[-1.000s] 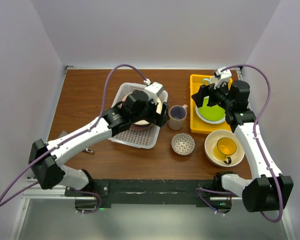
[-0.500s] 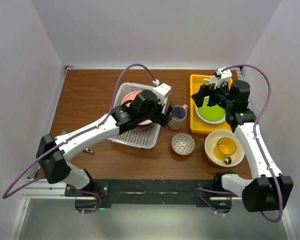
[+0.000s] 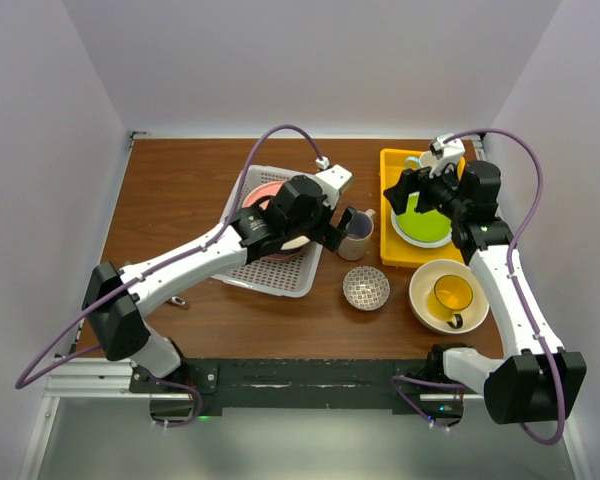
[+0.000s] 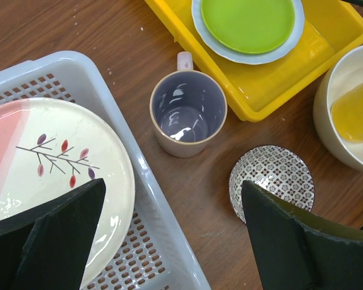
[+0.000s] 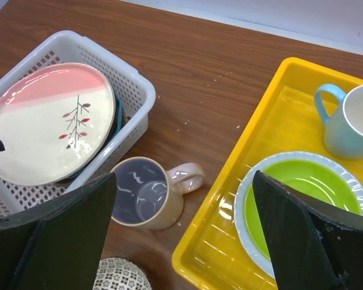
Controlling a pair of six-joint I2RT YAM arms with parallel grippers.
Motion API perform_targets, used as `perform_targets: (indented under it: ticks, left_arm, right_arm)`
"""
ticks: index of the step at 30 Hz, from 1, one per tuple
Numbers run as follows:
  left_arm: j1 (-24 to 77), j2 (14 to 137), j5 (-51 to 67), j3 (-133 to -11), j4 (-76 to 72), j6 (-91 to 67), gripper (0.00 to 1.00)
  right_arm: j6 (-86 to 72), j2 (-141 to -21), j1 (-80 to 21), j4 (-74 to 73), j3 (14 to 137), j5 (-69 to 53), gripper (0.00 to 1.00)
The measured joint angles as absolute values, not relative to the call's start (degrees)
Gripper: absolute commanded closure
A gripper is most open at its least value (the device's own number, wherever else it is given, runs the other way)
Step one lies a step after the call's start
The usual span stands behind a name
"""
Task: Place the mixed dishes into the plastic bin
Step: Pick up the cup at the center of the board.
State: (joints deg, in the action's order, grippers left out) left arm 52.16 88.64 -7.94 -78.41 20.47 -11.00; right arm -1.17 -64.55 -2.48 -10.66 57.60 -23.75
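cream bowl [image 3: 424, 283]: nearest dish, on the table [image 3: 180, 190] at the near right, just in front of the tray and outside the bin.
yellow mug [image 3: 452, 296]: sits inside the cream bowl, mouth up.
patterned bowl [image 3: 366, 288]: on the table just left of the cream bowl, a little apart from it, nearer than the beige mug; outside the bin.
beige mug [image 4: 187, 115]: upright on the table between the bin and the tray, touching neither, its handle turned toward the far side.
left claw [image 4: 172, 183]: spread wide and holding nothing. It hangs over the bin's right edge, with the beige mug ahead between its fingers.
bin [image 3: 265, 272]: on the table at centre left, its long side running near to far.
plate [image 4: 54, 157]: pink and cream with a twig pattern, lying flat in the bin; a dark blue edge shows beneath its right side in the right wrist view.
tray [image 3: 394, 254]: yellow, at the far right of the table, right of the beige mug.
green plate [image 5: 302, 208]: white-rimmed, flat in the tray's near half.
blue mug [image 5: 351, 121]: upright in the tray's far end, behind the green plate.
right claw [image 5: 184, 177]: spread wide and empty, raised above the tray and facing the beige mug and bin.
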Motion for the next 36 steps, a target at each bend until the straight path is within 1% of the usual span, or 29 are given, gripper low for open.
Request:
perform_targets:
  ticks: [10, 36]
  left_arm:
    - [52.16, 90.74, -7.88, -79.61, 20.88, -9.78, 0.00]
    - [52.14, 91.09, -7.81, -80.58, 21.98, -8.93, 0.00]
  right_arm:
    - [-1.17, -64.55, -2.17, -10.68, 57.60, -23.81, 0.02]
    - [-1.17, -64.55, -1.80, -10.68, 57.60, -25.06, 0.02]
